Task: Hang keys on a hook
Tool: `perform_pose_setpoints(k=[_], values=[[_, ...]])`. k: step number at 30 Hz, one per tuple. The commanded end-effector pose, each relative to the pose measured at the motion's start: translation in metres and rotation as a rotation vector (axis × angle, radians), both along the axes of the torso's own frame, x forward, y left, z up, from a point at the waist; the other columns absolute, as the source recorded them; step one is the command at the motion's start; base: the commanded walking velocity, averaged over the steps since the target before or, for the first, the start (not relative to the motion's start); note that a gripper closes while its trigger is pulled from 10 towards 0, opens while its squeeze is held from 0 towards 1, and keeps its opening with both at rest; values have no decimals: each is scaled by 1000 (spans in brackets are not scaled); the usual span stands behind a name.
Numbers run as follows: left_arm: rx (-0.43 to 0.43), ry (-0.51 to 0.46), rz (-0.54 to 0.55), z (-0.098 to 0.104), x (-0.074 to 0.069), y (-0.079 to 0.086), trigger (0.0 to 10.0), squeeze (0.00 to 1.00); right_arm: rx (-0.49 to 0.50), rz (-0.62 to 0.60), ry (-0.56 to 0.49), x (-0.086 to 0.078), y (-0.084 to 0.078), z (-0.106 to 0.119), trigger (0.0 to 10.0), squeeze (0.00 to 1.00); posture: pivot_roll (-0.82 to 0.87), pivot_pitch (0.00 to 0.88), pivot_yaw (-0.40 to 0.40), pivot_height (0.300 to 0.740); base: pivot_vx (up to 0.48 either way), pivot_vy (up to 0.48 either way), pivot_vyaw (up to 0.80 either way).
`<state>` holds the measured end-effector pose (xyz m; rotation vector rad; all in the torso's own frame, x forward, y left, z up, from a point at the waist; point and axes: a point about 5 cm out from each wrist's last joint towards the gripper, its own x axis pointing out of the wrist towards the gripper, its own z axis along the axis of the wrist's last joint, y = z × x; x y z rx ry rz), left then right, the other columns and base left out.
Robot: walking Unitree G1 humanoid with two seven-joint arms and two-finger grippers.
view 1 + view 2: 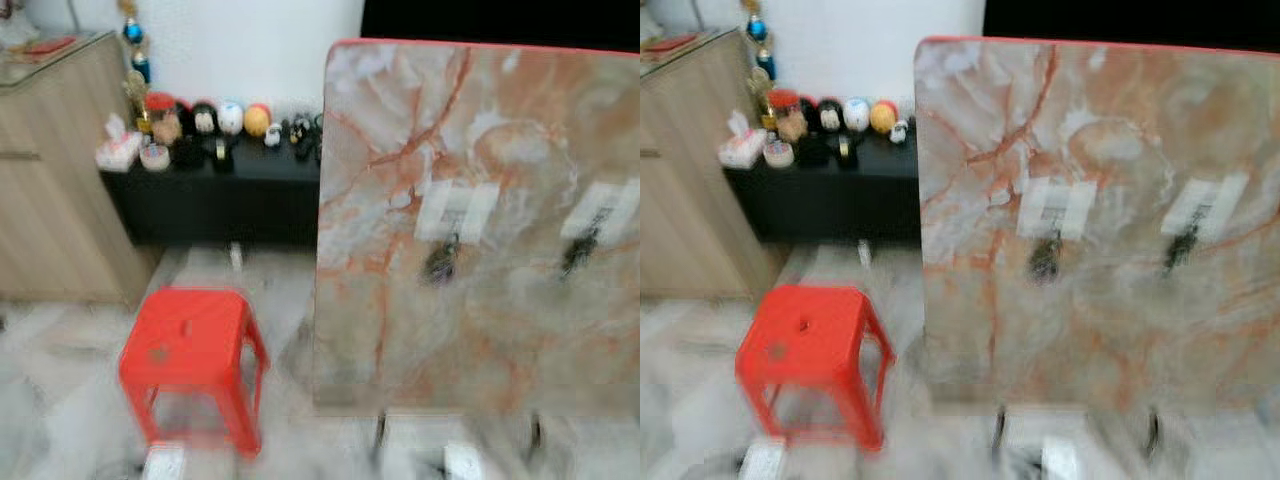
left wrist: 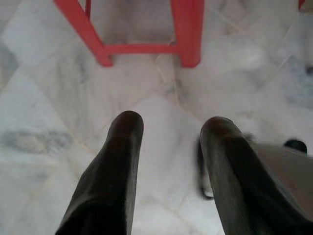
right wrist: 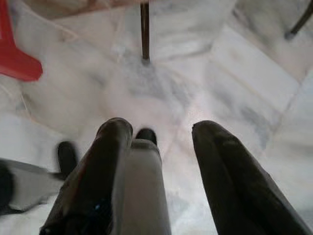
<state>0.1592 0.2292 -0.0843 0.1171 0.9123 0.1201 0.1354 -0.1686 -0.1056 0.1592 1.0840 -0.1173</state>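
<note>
A tall marble-patterned board (image 1: 400, 330) with a red top edge stands upright ahead on my right. Two white pads are stuck to it, one (image 1: 456, 210) near its middle and one (image 1: 602, 208) at the right. Under each pad hangs a small dark shape (image 1: 441, 262) (image 1: 580, 250), too blurred to tell hook from keys. My left gripper (image 2: 172, 122) hangs open over the marble floor, near the red stool's legs (image 2: 188, 39). My right gripper (image 3: 162, 127) is open too, low over the floor, nothing between its fingers.
A red plastic stool (image 1: 190, 350) stands on the floor left of the board. Behind it is a low black cabinet (image 1: 215, 195) with several small figurines (image 1: 205, 122), and a wooden cabinet (image 1: 50, 190) at the far left. Thin dark stand legs (image 3: 145, 29) hold the board up.
</note>
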Motion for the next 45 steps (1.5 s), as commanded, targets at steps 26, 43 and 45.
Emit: perform_pose_setpoints(k=[26, 43, 45], values=[[10, 18, 18, 0, -4, 7, 10000, 0, 16, 14, -47, 14, 11, 5, 10000, 0, 97, 0, -76, 740, 0, 443, 119], [9, 18, 18, 0, -4, 7, 10000, 0, 13, -2, -48, 16, 10, 5, 10000, 0, 98, 0, -75, 740, 0, 442, 0], [8, 18, 19, 0, -4, 7, 10000, 0, 13, -2, -48, 16, 10, 5, 10000, 0, 98, 0, -75, 740, 0, 439, 0]])
